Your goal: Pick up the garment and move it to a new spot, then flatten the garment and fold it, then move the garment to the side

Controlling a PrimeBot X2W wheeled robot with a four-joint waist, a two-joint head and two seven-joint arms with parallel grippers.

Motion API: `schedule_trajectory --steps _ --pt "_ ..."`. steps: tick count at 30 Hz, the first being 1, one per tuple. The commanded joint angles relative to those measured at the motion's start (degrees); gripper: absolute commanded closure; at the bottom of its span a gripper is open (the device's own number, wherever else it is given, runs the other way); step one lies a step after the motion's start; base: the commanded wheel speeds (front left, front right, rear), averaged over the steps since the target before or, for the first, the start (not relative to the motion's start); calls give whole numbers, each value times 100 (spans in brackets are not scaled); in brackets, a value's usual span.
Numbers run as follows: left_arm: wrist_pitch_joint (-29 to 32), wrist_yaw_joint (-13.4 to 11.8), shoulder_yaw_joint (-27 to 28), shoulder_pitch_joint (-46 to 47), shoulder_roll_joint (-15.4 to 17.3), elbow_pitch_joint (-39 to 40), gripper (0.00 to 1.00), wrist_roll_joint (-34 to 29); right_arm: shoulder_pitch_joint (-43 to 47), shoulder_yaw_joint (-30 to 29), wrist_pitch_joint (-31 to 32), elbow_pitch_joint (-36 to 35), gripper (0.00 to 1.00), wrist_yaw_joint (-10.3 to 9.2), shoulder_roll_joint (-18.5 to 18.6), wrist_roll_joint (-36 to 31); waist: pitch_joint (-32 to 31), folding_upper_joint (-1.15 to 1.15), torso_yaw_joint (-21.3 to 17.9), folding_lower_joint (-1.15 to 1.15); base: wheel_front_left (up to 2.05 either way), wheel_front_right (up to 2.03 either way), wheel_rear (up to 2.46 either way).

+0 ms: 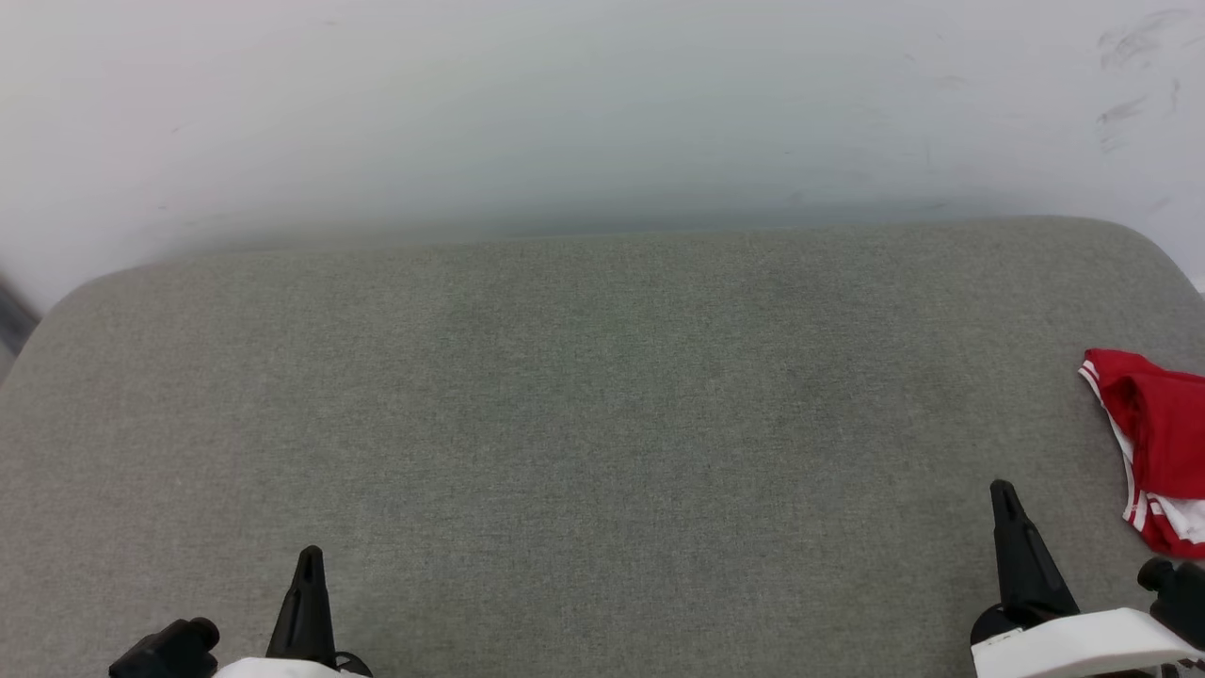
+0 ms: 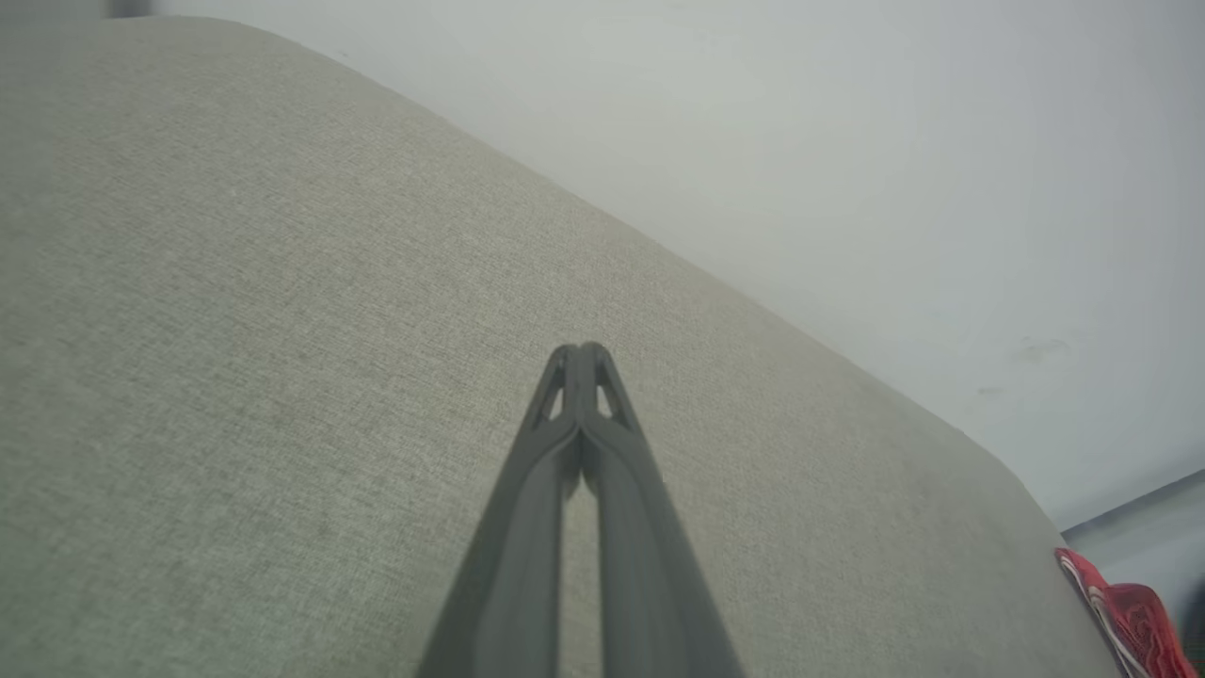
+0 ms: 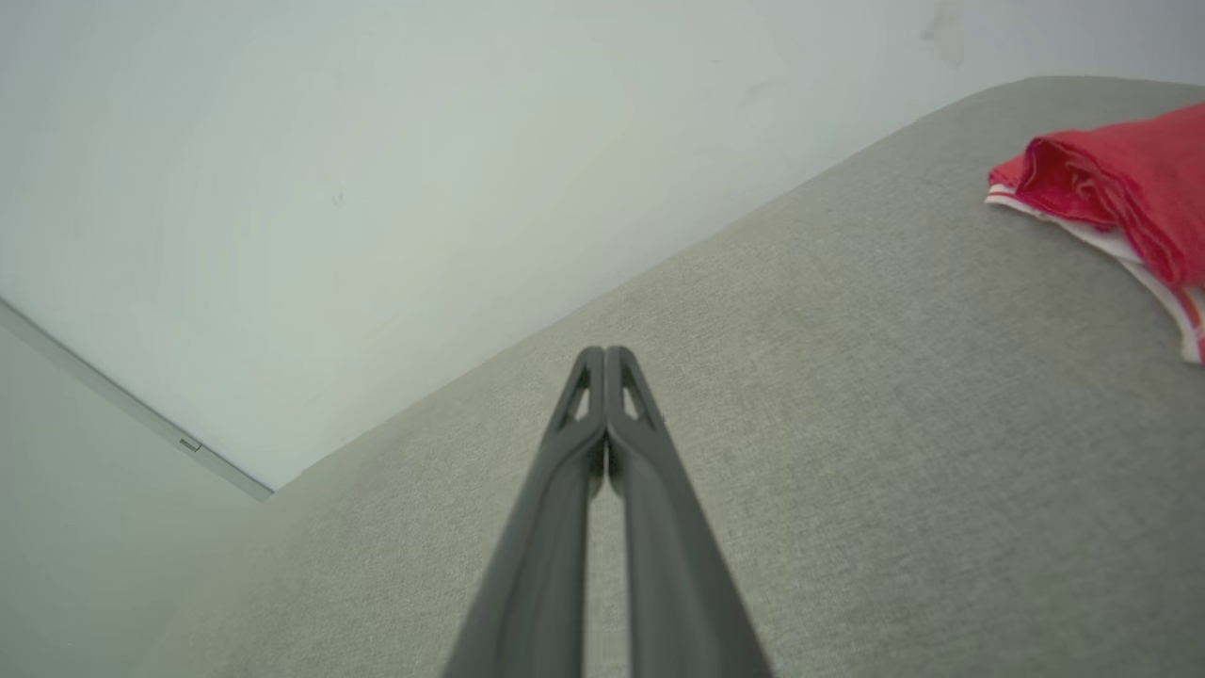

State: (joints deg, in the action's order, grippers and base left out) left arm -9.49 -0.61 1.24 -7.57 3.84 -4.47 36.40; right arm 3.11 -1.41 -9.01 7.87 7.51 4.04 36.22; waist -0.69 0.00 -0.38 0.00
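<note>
Head view: a grey fabric surface (image 1: 602, 424) spreads across the frame, with a pale wall (image 1: 602, 113) behind its far edge. The garment (image 1: 1158, 443) lies folded at the surface's right edge, red cloth with white striped trim, partly cut off by the side of the picture. The left gripper (image 1: 309, 557) rises at the lower left, its two dark fingers pressed together into a single point and holding nothing. The right gripper (image 1: 1004, 492) rises at the lower right, likewise pressed together and empty. It stands near the garment but apart from it, the cloth lying further to the right.

Left wrist view: the left gripper (image 2: 582, 353) points out over bare grey fabric surface (image 2: 235, 330), fingertips meeting with nothing between them. The garment (image 2: 1125, 612) shows as a small red patch at the lower right corner, well apart from the fingers.

Right wrist view: the right gripper (image 3: 604, 356) is also closed tip to tip over the grey fabric surface (image 3: 894, 395), gripping nothing. The garment (image 3: 1120, 174) sits at the upper right, red folds over a white edge, resting on the surface near its rounded rim and clear of the fingers.
</note>
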Motion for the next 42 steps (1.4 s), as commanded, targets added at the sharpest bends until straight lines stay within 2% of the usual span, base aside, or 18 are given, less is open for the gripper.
schedule_trajectory --steps 1,20,42 --pt "23 32 8 145 53 36 100 169 -170 -19 26 -45 100 -1 47 168 1 0 0 0 0 0 0" --pt "364 251 43 486 96 -215 100 1739 -388 -90 394 126 100 -1 54 1706 18 0 8 0 0 0 0" --pt "721 456 111 808 109 -468 100 3192 -591 -179 759 294 100 -2 40 3140 37 0 16 0 0 0 0"
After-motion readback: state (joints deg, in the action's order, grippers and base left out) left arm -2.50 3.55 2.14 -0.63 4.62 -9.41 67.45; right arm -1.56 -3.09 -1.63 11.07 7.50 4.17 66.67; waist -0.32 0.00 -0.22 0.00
